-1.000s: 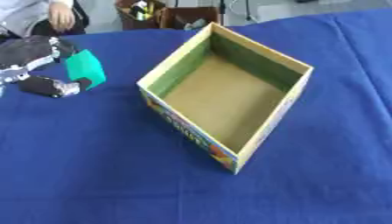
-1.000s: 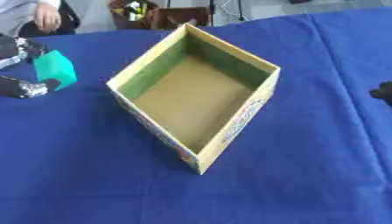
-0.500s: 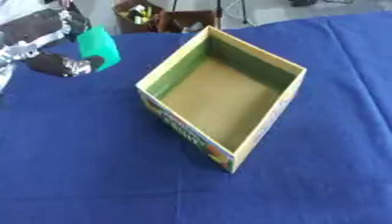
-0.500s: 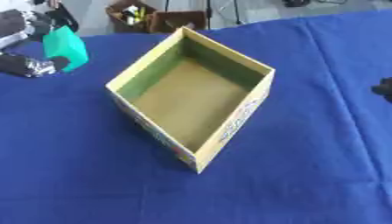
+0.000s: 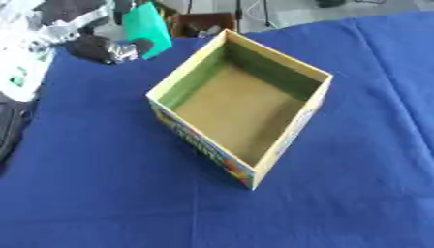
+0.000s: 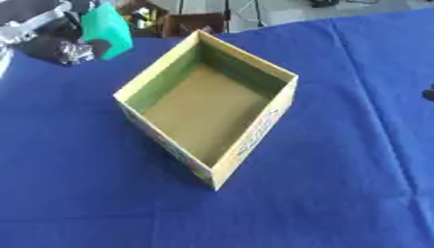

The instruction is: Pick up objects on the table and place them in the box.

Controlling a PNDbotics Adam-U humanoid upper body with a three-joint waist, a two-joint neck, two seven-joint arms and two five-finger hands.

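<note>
My left hand [image 5: 93, 36] is raised at the upper left, its fingers curled round a green block [image 5: 146, 25]. It hangs above the blue table, left of and beyond the open cardboard box [image 5: 241, 104]. The box stands in the middle, turned cornerwise, and nothing shows inside it. A dark bit of my right hand [image 6: 429, 93] shows at the right edge of the right eye view; how it stands I cannot make out.
A blue cloth [image 5: 356, 184] covers the whole table. Beyond its far edge stands a brown box with small items [image 5: 203, 24]. A dark part of my left forearm shows at the left edge.
My left hand has lifted the green block upward and toward the box's far left corner. The box has not moved.
</note>
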